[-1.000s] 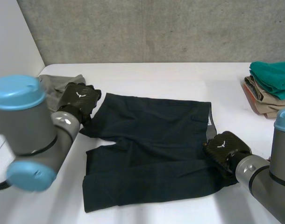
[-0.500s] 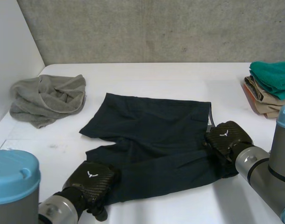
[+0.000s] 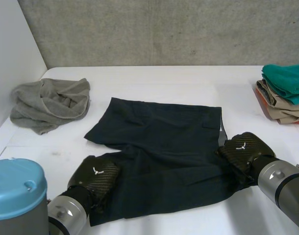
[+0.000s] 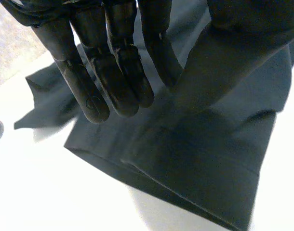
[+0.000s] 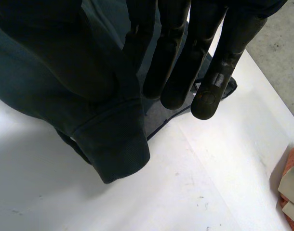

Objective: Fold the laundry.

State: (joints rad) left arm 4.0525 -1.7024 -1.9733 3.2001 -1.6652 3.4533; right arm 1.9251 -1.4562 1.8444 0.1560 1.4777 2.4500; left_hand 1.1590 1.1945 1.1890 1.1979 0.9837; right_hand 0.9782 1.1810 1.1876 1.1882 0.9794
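Dark shorts (image 3: 161,147) between fingers (image 4: 119,82) and cloth-covered thumbs

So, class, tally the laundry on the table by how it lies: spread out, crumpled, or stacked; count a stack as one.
Spread out: 1, dark shorts
Crumpled: 1, grey cloth
Stacked: 1, folded pile
Total: 3

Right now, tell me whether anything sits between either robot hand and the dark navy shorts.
Nothing visible does. The left robot hand grips the dark navy fabric shorts at a near leg hem, the right robot hand at the waistband edge. The crumpled grey towel and folded clothes stack lie well aside.
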